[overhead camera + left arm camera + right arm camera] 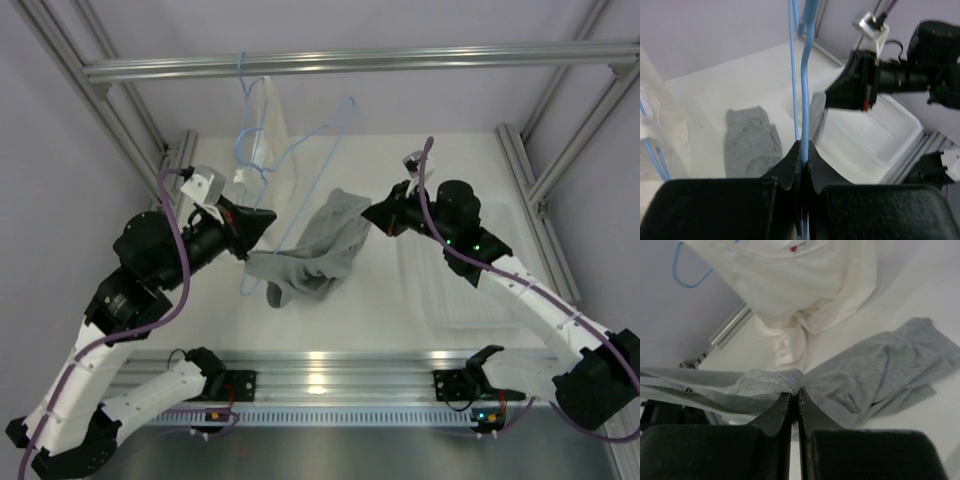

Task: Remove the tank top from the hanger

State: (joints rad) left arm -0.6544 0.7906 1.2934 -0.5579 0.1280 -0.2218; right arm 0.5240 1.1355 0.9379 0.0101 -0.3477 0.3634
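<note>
The grey tank top (pixel 322 250) hangs slack between the two grippers, its lower part bunched on the white table. My right gripper (pixel 375 215) is shut on its upper edge; the right wrist view shows the jaws pinching a grey fold (pixel 775 381), with the rest of the cloth (pixel 880 370) lying below. My left gripper (pixel 265 225) is shut on the light-blue wire hanger (pixel 322 170), which slants along the cloth's left side. The left wrist view shows the wire (pixel 806 100) clamped between the closed jaws, with grey cloth (pixel 747 142) on the table beyond. I cannot tell whether the cloth still loops the hanger.
A white garment (pixel 262 135) on a second blue hanger hangs from the overhead rail (pixel 350 60) at the back left; it also shows in the right wrist view (pixel 800 280). A white ribbed tray (pixel 480 280) lies at the right. Frame posts stand at both sides.
</note>
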